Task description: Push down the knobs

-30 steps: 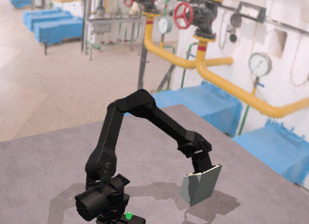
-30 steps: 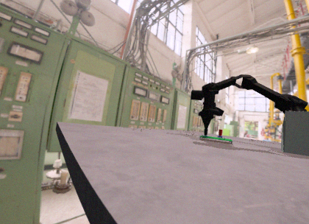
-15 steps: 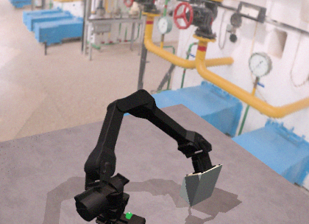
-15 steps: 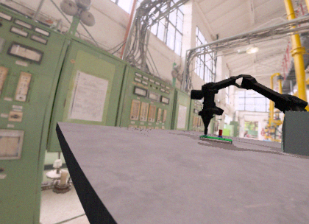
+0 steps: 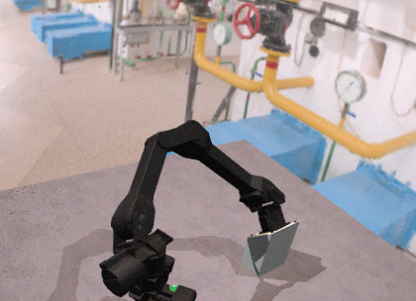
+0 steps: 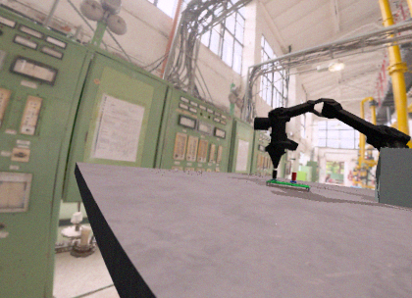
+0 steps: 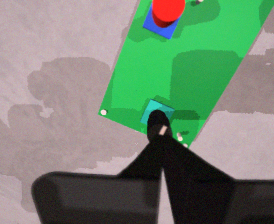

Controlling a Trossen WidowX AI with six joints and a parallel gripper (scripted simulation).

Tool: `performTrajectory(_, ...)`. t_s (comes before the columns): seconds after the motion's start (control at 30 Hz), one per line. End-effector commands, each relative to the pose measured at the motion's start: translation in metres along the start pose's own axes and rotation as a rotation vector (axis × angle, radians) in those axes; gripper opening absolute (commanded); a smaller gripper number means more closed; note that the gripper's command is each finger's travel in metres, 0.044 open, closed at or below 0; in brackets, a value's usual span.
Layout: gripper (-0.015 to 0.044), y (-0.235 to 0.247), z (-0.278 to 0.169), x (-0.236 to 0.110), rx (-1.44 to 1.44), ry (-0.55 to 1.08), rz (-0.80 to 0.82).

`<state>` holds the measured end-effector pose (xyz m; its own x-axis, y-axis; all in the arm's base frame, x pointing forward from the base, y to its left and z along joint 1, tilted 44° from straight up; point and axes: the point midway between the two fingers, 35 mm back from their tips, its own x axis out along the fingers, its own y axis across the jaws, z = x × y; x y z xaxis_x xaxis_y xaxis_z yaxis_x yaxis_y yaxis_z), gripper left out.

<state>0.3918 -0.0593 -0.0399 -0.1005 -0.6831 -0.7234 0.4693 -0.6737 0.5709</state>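
Observation:
The green circuit board (image 7: 189, 75) (image 6: 289, 184) lies on the grey table. At its far end a red knob (image 7: 167, 10) (image 6: 293, 176) stands on a blue potentiometer (image 7: 158, 29). At the near end a teal potentiometer (image 7: 151, 111) carries a dark knob, mostly hidden under my fingertips. My gripper (image 7: 161, 140) (image 6: 275, 173) is shut with nothing between the fingers; its tips point straight down onto that dark knob. In the top view the board and the fingertips are mostly hidden behind my wrist.
A grey block (image 5: 271, 248) (image 6: 394, 176) stands on the table away from the board, under the arm's base. The arm's base (image 5: 136, 265) sits on the grey block. The table edge (image 6: 98, 219) falls away at the left.

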Motion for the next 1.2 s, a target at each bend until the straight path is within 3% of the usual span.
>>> performTrajectory(0.0,0.0000,0.001,-0.001,-0.007,0.010,0.004,-0.005)
performTrajectory(0.33,0.0262,-0.004,0.005,-0.005,-0.001,0.002,-0.001)
performTrajectory(0.57,0.0440,-0.042,0.067,-0.027,-0.007,0.011,-0.013)
performTrajectory(0.87,0.0440,-0.090,0.162,-0.029,-0.013,0.012,-0.023)
performTrajectory(1.17,0.0440,-0.094,0.169,-0.028,-0.014,0.012,-0.024)
